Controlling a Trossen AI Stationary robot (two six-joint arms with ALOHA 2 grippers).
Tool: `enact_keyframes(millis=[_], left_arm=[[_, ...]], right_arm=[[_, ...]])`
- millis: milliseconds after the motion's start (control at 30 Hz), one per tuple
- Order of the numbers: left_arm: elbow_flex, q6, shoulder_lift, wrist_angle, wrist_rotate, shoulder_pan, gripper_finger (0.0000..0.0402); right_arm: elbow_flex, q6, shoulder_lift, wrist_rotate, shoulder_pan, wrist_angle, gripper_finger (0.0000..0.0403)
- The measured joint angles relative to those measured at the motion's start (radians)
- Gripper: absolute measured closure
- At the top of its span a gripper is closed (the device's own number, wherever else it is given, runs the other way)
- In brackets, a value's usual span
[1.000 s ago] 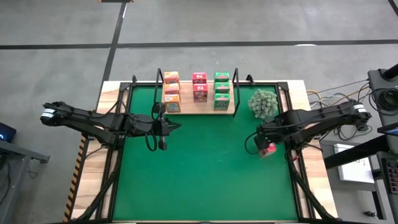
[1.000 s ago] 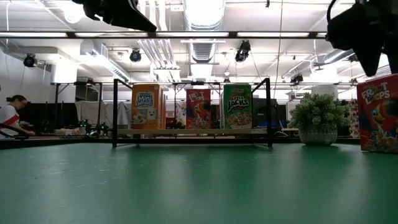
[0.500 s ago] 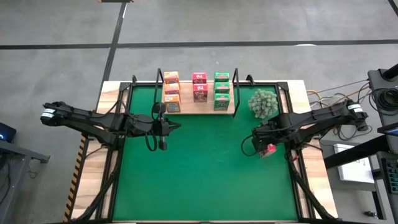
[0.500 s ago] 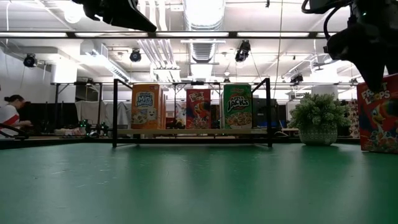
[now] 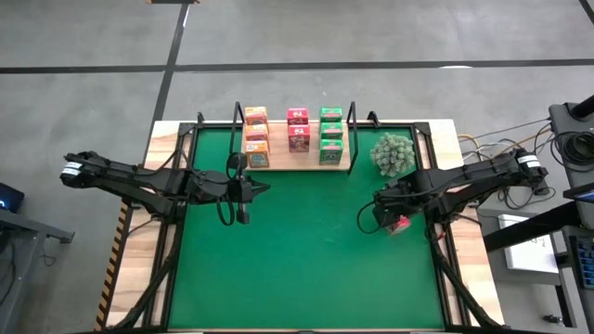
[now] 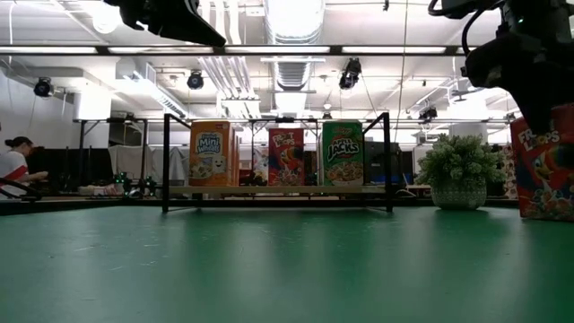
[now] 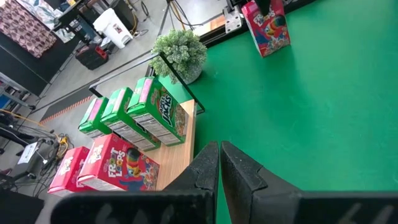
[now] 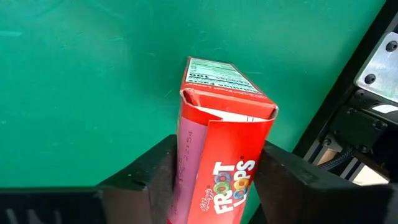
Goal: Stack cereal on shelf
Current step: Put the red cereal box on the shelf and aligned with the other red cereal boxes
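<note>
The wooden shelf (image 5: 297, 165) stands at the mat's far edge. On it stand three orange boxes (image 5: 256, 136), two pink (image 5: 298, 130) and three green (image 5: 330, 134), all upright on their bottoms. A third pink cereal box (image 5: 401, 224) stands on the green mat near its right edge. My right gripper (image 5: 382, 219) is down over this box's top, which also shows in the right wrist view (image 8: 227, 84). My left gripper (image 5: 243, 190) is shut and empty, hovering over the mat before the shelf's left end. My right gripper has the pink box between its two fingers (image 8: 155, 165), one on each broad side (image 8: 186, 155), near the box's top. The fingers come from above, almost straight down. The box stands upright with its bottom (image 6: 543, 215) on the mat.
A fuzzy green plant ball (image 5: 393, 153) in a pot stands just right of the shelf, behind the right gripper. Black wire uprights (image 6: 166, 161) frame the shelf's ends. A black frame rail (image 5: 436, 232) runs beside the pink box. A person (image 6: 13, 166) sits far off.
My right gripper has come down over the pink box's top and gone a little toward the table's left. The box stays standing on the mat. My left arm has kept still.
</note>
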Motion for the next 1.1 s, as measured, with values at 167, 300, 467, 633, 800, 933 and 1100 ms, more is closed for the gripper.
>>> enact_keyframes(millis=[167,300,467,633,800,933,1100], left_arm=[[0.0,0.0,0.0,0.0,0.0,0.0,0.0402],[0.0,0.0,0.0,0.0,0.0,0.0,0.0402],[-0.001,0.0,0.0,0.0,0.0,0.0,0.0402],[-0.001,0.0,0.0,0.0,0.0,0.0,0.0402],[-0.001,0.0,0.0,0.0,0.0,0.0,0.0402],[-0.001,0.0,0.0,0.0,0.0,0.0,0.0402],[-0.001,0.0,0.0,0.0,0.0,0.0,0.0402]], right_arm=[[0.017,-0.012,0.0,0.0,0.0,0.002,0.0248],[0.033,-0.033,0.0,0.001,0.0,0.01,0.0259],[0.041,-0.093,0.0,0.007,0.0,0.142,0.026],[0.042,-0.186,0.001,0.028,0.0,0.379,0.0258],[0.042,-0.271,0.001,0.032,-0.011,0.593,0.0263],[0.042,-0.332,0.001,0.033,-0.037,0.703,0.0263],[0.047,-0.397,0.002,0.029,-0.079,0.758,0.0264]])
